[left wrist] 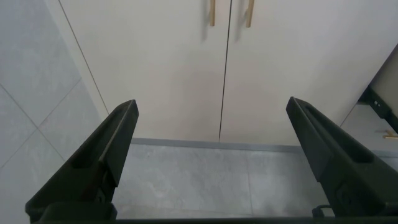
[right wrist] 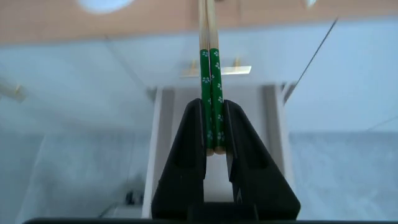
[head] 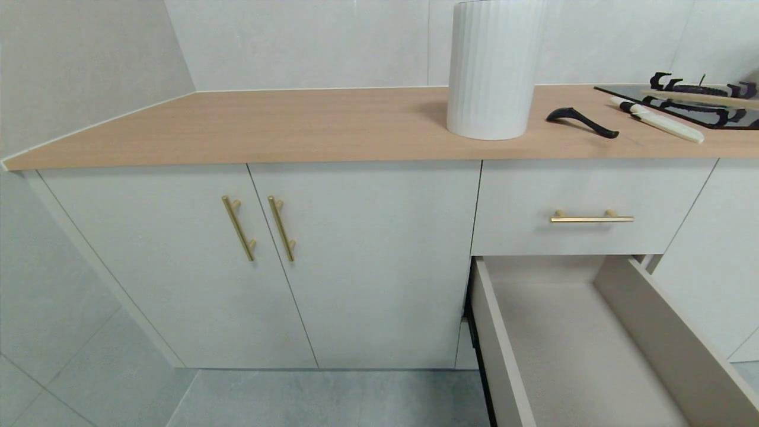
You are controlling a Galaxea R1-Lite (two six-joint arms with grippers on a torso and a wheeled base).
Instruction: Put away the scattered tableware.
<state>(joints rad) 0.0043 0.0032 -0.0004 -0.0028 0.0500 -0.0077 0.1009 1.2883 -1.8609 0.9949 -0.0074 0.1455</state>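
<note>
The right gripper [right wrist: 212, 106] has its two black fingers pressed together on a pair of pale wooden chopsticks with green patterned ends [right wrist: 209, 68]. It clamps them at the green part, so the long bare ends point forward toward the cabinet. In the right wrist view they line up with the open beige lower drawer [head: 495, 332] at the near right, under the closed drawer with a gold bar handle [head: 592, 219]. I judge that the drawer is pulled out to receive them. The left gripper [left wrist: 211, 106] is empty, its fingers wide apart, low before the white cabinet doors [left wrist: 186, 68], probably to keep out of the way. On the wooden countertop [head: 296, 124], at the far right, a black curved-handle utensil [head: 581, 120] and a white knife-shaped utensil [head: 658, 120] lie beside a tall white ribbed container [head: 492, 65], not yet put away.
</note>
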